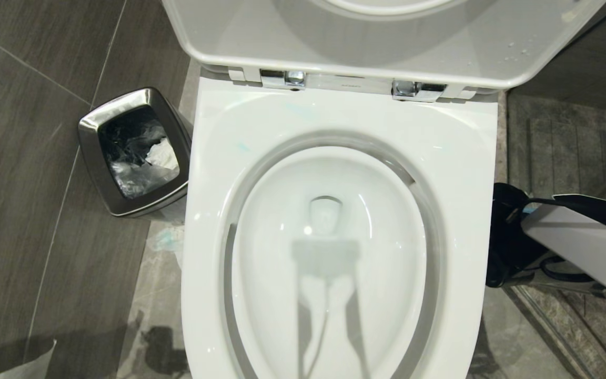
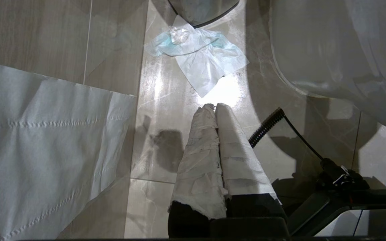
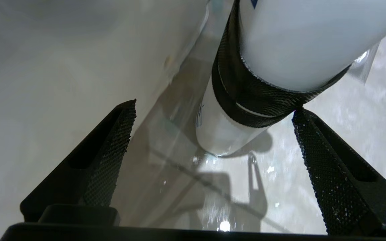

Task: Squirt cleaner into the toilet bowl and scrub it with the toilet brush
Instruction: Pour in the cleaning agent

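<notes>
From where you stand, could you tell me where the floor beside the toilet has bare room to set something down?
Bare dark tile lies to the left of the steel waste bin. Between the bin and the toilet bowl it is tight, and a crumpled tissue lies there. To the bowl's right, the right gripper, open, and a white bottle crowd the floor.

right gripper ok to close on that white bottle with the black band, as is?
Not yet: the right gripper is open, but the white bottle stands beyond its fingers, one fingertip near the black band.

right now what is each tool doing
left tool: shut, holding nothing
right tool: open just short of a white bottle, not gripping it
</notes>
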`<state>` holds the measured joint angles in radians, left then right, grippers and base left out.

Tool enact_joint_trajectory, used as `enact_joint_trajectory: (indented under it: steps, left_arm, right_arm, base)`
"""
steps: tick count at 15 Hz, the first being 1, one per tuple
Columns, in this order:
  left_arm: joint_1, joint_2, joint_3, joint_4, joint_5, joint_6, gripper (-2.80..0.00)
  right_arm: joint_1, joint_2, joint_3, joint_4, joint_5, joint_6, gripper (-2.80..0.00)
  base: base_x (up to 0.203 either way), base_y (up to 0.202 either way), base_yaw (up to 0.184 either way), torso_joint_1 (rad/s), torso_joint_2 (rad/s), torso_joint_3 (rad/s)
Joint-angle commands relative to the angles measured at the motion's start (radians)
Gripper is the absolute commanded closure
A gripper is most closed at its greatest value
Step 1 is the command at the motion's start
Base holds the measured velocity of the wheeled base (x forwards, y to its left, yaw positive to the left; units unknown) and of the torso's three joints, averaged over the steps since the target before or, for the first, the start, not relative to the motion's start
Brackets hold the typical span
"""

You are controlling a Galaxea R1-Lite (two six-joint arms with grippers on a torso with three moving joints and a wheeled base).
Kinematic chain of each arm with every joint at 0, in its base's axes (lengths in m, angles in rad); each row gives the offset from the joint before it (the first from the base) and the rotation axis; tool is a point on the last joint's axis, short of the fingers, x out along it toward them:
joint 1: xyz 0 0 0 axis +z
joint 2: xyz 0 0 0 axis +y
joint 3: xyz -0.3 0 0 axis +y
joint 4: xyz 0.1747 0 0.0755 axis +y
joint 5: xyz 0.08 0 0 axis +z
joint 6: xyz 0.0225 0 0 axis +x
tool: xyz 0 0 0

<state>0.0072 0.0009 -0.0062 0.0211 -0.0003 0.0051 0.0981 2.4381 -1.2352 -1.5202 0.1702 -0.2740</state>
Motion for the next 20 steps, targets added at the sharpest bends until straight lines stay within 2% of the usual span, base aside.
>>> enact_joint_trajectory:
  steps: [1,4,12,20]
  left_arm:
    - [0.000,0.001,0.000,0.000,0.000,0.001,0.00]
    - [0.000,0.001,0.000,0.000,0.000,0.000,0.00]
    - [0.000,0.001,0.000,0.000,0.000,-0.001,0.00]
    - [0.000,0.001,0.000,0.000,0.000,-0.001,0.00]
  right_arm:
    - [0.001,0.036,-0.060,-0.010,-0.001,-0.002,-2.80]
    - [0.000,0.052,-0.089,-0.010,0.000,-0.002,-2.80]
    - [0.001,0.000,-0.044,-0.010,0.005,-0.004,-2.80]
    - [0.000,-0.009,-0.058,-0.010,0.003,-0.006,-2.80]
  base:
    - [0.000,0.000,0.000,0.000,0.00,0.000]
    - [0.000,0.000,0.000,0.001,0.01,0.001]
    - [0.000,0.000,0.000,0.000,0.00,0.000]
    - [0.000,0.000,0.000,0.000,0.00,0.000]
